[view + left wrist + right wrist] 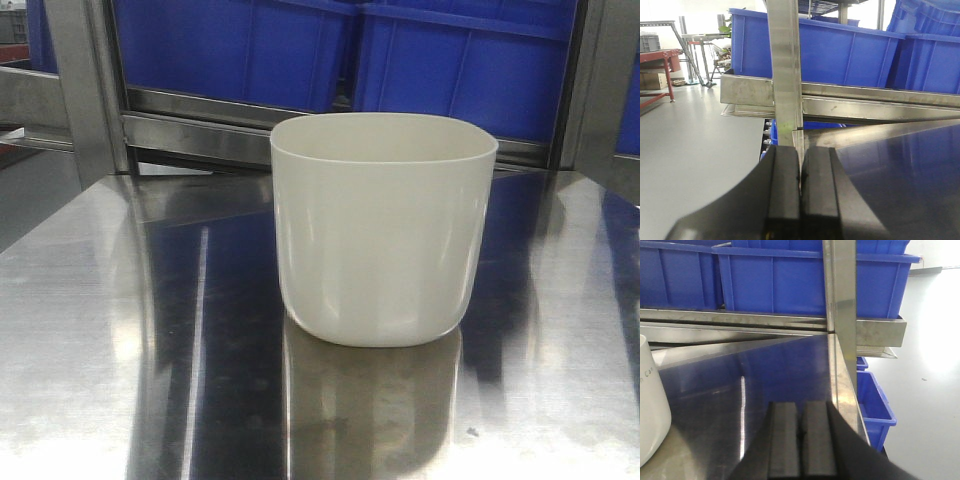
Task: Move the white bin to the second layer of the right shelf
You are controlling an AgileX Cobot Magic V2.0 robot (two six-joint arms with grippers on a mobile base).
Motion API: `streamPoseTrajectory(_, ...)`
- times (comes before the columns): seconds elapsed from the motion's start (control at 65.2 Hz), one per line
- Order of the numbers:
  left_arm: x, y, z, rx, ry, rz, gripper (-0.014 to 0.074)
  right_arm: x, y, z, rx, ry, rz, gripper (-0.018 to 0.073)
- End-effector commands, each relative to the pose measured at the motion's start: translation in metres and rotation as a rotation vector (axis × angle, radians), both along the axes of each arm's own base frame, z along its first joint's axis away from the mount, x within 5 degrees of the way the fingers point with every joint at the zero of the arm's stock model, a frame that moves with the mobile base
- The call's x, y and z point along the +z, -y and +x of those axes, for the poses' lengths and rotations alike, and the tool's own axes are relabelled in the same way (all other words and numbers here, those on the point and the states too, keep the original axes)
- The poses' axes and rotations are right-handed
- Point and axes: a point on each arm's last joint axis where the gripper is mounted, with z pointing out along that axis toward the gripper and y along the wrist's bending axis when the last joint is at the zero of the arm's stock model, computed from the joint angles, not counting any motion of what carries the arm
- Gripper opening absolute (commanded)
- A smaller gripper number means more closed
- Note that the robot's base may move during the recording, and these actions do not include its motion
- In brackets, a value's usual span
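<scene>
White bin (pixel 383 230) stands upright and empty in the middle of the shiny steel surface (pixel 100 330), mouth up, with nothing touching it. Behind it a steel rack rail (pixel 200 135) carries blue crates (pixel 470 60). From where I stand neither arm has made a start. The left end effector (pixel 800 185) has its fingers pressed together on nothing and hangs over the surface's left edge, well away from the tub. The right end effector (pixel 801 440) is likewise closed and empty near the right edge, with the bin just showing at the left of its view. The step in hand looks like the approach and grasp. Both sets of fingers need to spread first. The walls are smooth and handleless and taper to a rounded bottom, so I would pinch over the rim or press in from both sides, evenly, to keep it level. I cannot make out the right shelf second layer in these views, so the carry path is unclear.
</scene>
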Motion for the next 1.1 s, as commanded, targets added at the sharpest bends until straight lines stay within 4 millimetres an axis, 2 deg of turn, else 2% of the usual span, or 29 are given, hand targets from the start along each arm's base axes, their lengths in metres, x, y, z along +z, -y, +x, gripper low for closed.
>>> streamPoseTrajectory(0.0,-0.003,-0.001,0.0,0.003,0.064,-0.023,0.0085,0.015,0.001,-0.002,-0.014,0.12,-0.001,0.0056)
streamPoseTrajectory(0.706,-0.003,-0.001,0.0,0.003,0.064,-0.023,0.0085,0.015,0.001,-0.002,-0.014,0.124,-0.002,0.0056)
streamPoseTrajectory(0.967,-0.003,-0.001,0.0,0.003,0.064,-0.023,0.0085,0.023,0.002,-0.003,-0.022,0.205,0.003,0.0056)
streamPoseTrajectory(1.09,-0.003,-0.001,0.0,0.003,0.064,-0.023,0.0085,0.028,0.001,0.005,-0.014,0.092,0.061,0.0056)
